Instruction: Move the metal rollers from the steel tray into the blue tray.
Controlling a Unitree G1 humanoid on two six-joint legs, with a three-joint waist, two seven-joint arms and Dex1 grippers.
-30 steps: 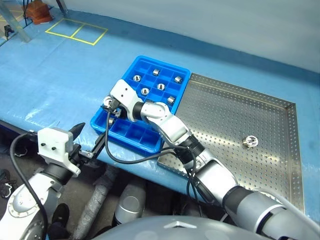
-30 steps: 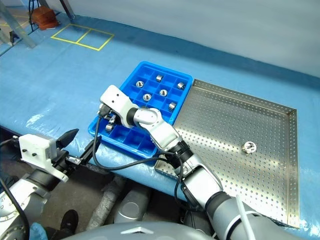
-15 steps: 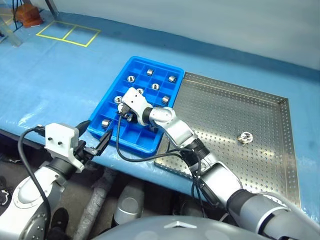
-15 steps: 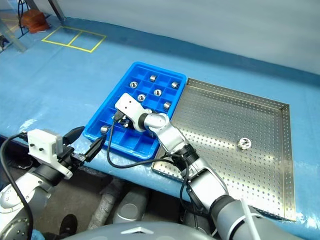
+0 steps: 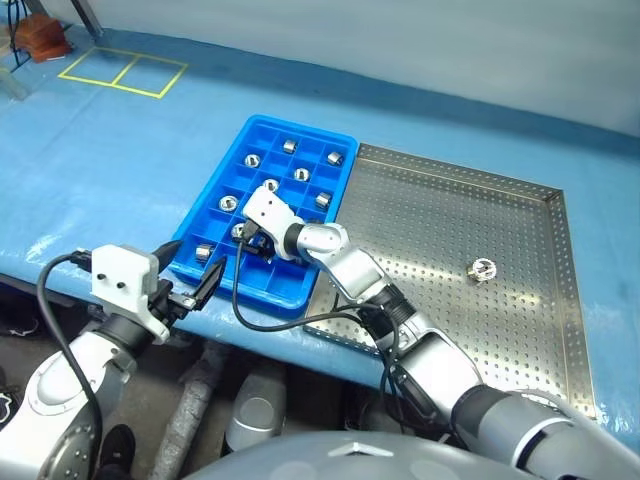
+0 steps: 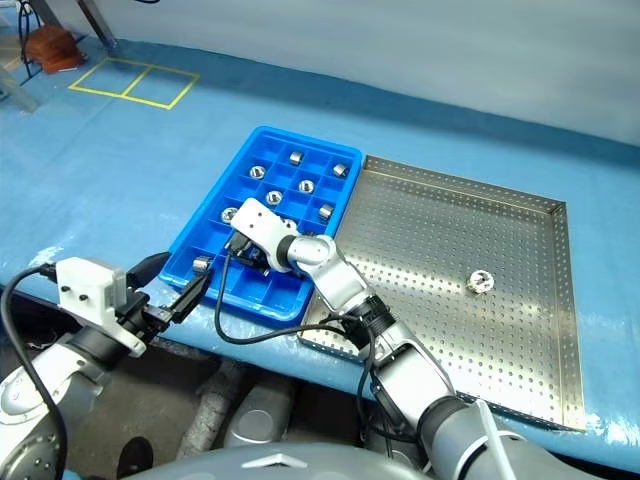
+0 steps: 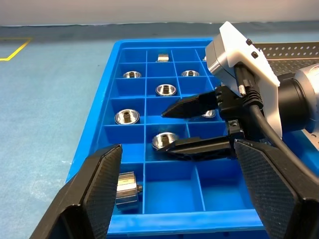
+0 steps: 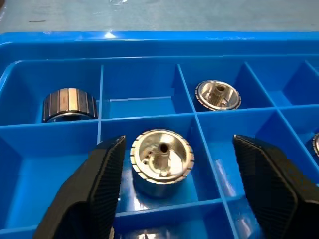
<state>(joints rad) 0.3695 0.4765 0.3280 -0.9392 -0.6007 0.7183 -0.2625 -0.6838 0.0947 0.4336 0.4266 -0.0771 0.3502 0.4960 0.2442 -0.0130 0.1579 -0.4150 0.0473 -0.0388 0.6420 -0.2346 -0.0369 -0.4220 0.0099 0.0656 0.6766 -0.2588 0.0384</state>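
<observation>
The blue tray (image 5: 300,125) lies left of the steel tray (image 5: 440,220) and holds several metal rollers (image 5: 289,146) in its cells. One metal roller (image 5: 483,267) still lies on the steel tray's perforated floor. My right gripper (image 8: 178,144) hovers low over the blue tray's near cells, open. Between its spread fingers a roller (image 8: 161,159) sits upright on a cell floor, touching neither finger. My left gripper (image 6: 175,280) hangs open and empty just off the table's front edge, pointing at the blue tray. It sees the right gripper's fingers (image 7: 192,105) from the side.
A blue cover (image 5: 110,160) spreads over the table. Yellow tape squares (image 5: 120,72) mark its far left, with a brown object (image 5: 40,30) beyond. The right wrist's black cable (image 5: 262,318) loops down past the table's front edge by the blue tray.
The right gripper sank towards the blue tray's near cells and opened, leaving a roller in a cell. The left arm moved a little. The camera view shifted.
</observation>
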